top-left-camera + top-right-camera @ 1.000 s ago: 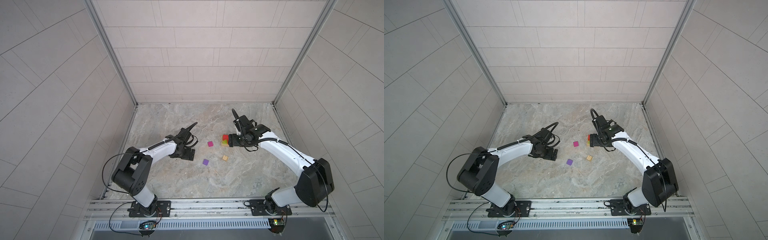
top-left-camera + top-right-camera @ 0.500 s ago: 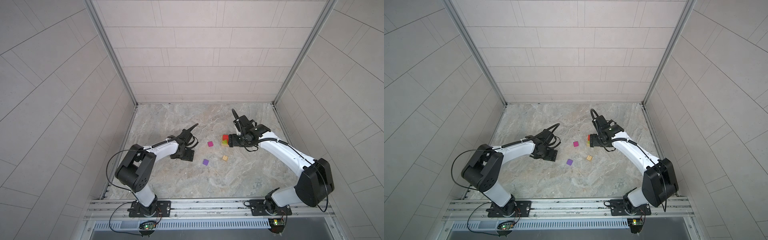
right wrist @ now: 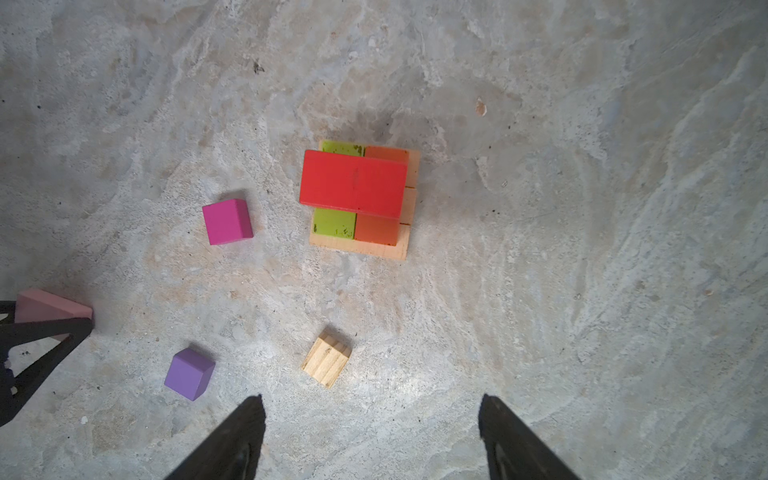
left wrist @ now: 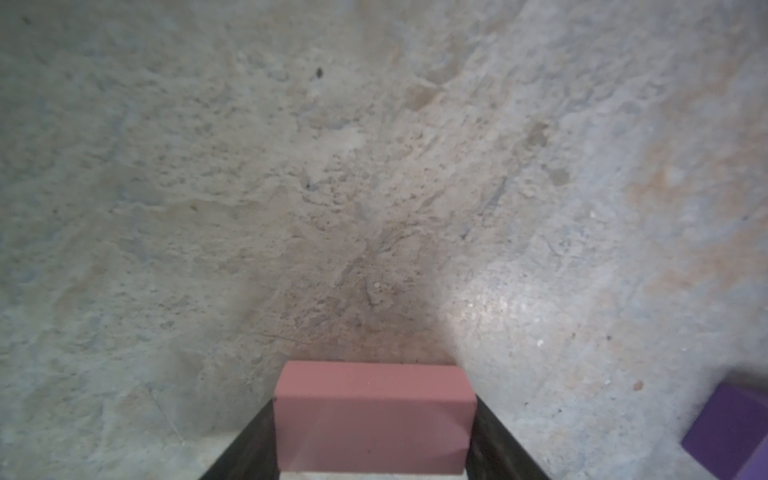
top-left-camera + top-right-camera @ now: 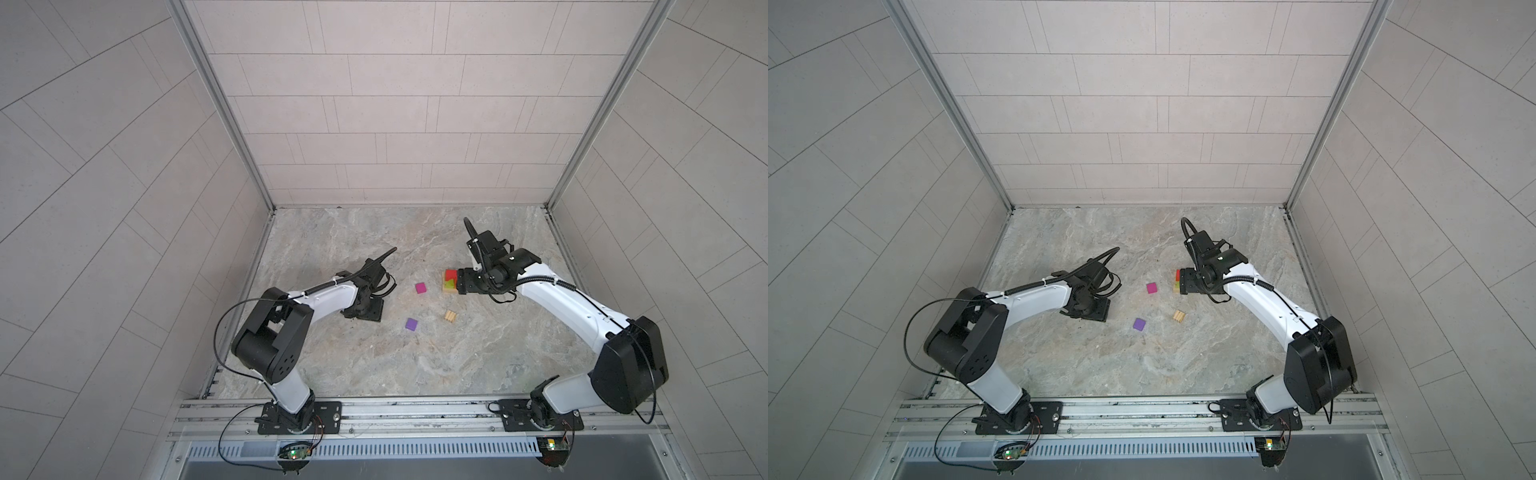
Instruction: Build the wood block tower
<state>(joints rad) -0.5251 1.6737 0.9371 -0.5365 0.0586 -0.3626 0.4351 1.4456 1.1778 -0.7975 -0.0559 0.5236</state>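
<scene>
Your left end effector [image 4: 374, 401] clamps the pink block [image 4: 374, 428], right end effector [image 3: 371, 398] open; set down hard, you may tip the skewed red arch [image 3: 353, 183] off the tower [image 3: 357, 246].

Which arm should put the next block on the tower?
Left, probably: the left gripper has the pink block between its fingers. The right gripper is open and empty over the tower.

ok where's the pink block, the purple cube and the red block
pink block [image 4: 370, 432]: left wrist view, middle of its front face
purple cube [image 3: 187, 374]: right wrist view, middle of its top face
red block [image 3: 353, 183]: right wrist view, middle of its top face
</scene>
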